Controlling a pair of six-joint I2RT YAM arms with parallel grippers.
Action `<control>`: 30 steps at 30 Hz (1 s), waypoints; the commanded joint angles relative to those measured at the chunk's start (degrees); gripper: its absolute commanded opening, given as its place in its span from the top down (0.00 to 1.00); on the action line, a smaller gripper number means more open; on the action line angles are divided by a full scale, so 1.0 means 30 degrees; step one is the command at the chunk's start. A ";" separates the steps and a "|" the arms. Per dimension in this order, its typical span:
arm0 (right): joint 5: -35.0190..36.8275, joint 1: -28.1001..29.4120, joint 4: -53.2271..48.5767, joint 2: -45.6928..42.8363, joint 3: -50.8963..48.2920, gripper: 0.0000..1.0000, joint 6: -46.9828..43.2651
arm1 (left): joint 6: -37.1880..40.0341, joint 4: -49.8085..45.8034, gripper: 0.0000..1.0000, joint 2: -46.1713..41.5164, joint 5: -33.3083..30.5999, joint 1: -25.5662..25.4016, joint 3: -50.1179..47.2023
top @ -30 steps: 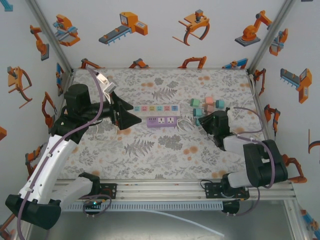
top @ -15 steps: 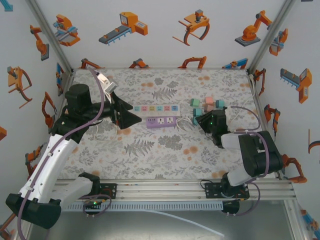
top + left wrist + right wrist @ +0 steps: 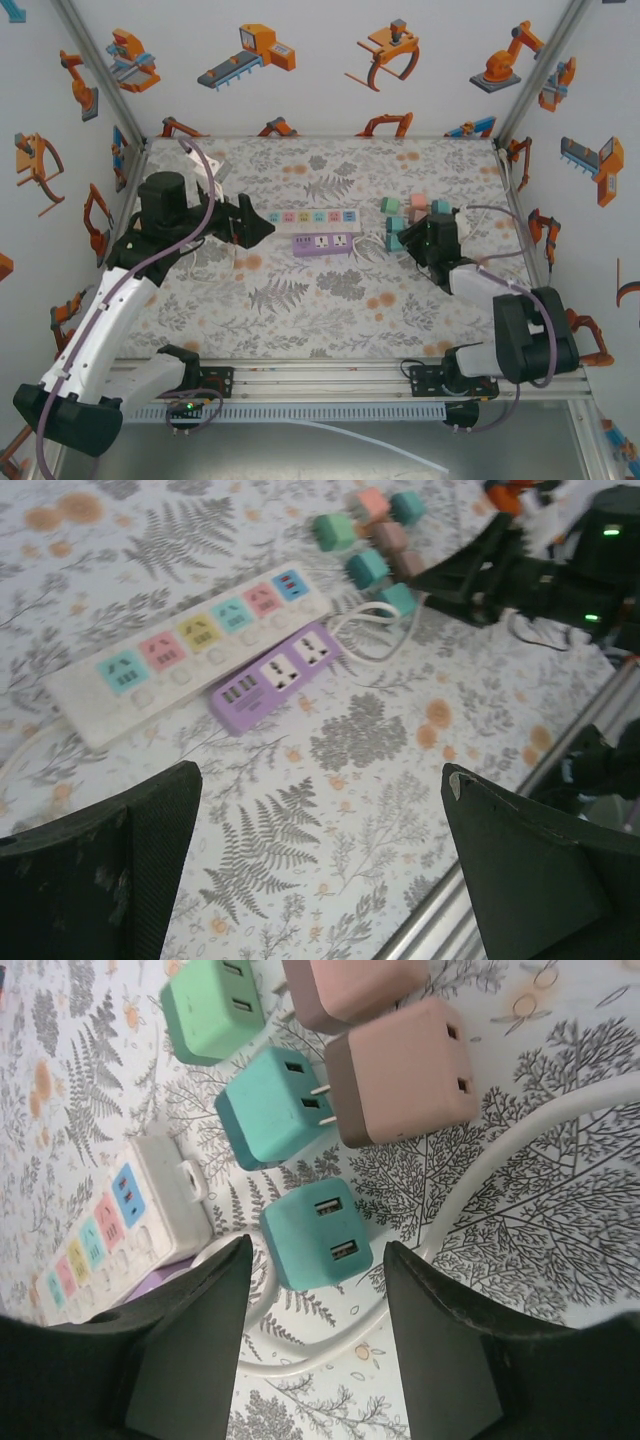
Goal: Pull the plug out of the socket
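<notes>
Setting: a desk (image 3: 330,300) under a fern-and-flower cloth, boxed in by white walls (image 3: 300,90) stuck with orange robot pictures.
Left pincer (image 3: 320,780): released, its fingers spread wide and holding nothing. It hovers over the left side of the desk, pointing at the left end of the white strip and just short of it.
White strip (image 3: 312,217): lies mid-desk, running left to right, with a row of coloured socket faces. Every one looks bare in the left wrist view.
Purple strip (image 3: 325,243): lies just near of the white strip and touches its side. Its sockets are also bare.
Progress: no plug sits in any socket, so the pull itself looks done. Judging from this, only clearing the arms away is left.
Teal plug (image 3: 316,1233): lies flat on the cloth to the right of both strips and apart from them, with its two slots facing up. A loop of white cable (image 3: 520,1150) curves around it.
Right pincer (image 3: 317,1245): parted, with one finger on each side of the teal plug. A sliver of cloth shows on both sides, so it brackets the plug without squeezing it.
Spare plugs (image 3: 415,207): green, pink and teal blocks are bunched just beyond the teal plug, towards the far right.
</notes>
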 commanded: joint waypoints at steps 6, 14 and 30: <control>0.4827 -0.0080 -0.4448 -0.4902 0.3321 0.45 -0.8566 | -0.1793 0.0752 0.03 -0.1966 -1.0063 0.0001 -0.2931; 1.1479 -0.0122 -0.1936 -0.5180 0.2383 0.26 -1.4431 | -0.2444 0.2318 0.03 -0.3130 -1.7342 0.0032 -0.5787; 1.0120 -0.3501 0.2271 0.1387 0.0137 0.14 -1.3583 | -0.2252 0.4328 0.03 -0.4116 -2.6491 0.0198 -1.0679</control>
